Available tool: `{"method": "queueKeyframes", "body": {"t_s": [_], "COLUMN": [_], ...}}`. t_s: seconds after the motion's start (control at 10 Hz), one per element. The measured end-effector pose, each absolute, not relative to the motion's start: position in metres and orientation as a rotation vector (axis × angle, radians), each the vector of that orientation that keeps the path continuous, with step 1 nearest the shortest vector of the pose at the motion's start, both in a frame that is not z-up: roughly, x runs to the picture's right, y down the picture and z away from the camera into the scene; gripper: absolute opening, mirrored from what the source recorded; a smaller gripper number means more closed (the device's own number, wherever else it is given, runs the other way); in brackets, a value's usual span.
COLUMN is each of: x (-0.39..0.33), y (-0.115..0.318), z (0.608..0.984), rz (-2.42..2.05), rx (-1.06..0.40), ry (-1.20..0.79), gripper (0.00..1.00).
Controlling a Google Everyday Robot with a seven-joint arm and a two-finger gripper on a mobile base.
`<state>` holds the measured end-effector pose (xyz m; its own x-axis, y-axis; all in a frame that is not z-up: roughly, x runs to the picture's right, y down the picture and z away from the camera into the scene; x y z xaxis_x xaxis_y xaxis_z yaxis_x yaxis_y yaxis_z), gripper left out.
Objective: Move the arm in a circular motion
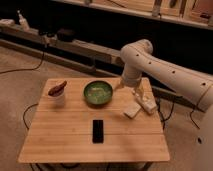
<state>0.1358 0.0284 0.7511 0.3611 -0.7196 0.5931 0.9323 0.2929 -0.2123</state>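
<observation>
No readable text, label, brand or number: none on the arm (172, 75), the green bowl (98, 93), or the dark slab (98, 130), perhaps a phone. Tool (141, 96) sits well above the worktop (60, 135), right of the bowl.

One table (60, 145) is carrying one bowl (98, 93), one phone (98, 130), one cup (58, 96), one pale block and one pale bottle (132, 110). One arm (165, 70) is leaning in, its one gripper (137, 93) hanging over the table's right side.
</observation>
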Motion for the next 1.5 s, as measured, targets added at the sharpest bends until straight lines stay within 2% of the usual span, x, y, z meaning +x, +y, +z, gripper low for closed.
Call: {"method": "queueKeyframes", "body": {"t_s": [0.5,0.8,1.2,1.5], "x": [0.138,0.199,0.248,0.213], "y": [0.028,0.018,-0.019,-0.045], "z": [0.751,0.767,0.802,0.841], "rz": [-1.139,-1.022,-0.967,-1.038], "rx": [-0.583,-0.592,-0.567,-0.558], "ry": [-0.424,-0.378,-0.361,-0.394], "gripper": [0.80,0.80,0.80,0.80]}}
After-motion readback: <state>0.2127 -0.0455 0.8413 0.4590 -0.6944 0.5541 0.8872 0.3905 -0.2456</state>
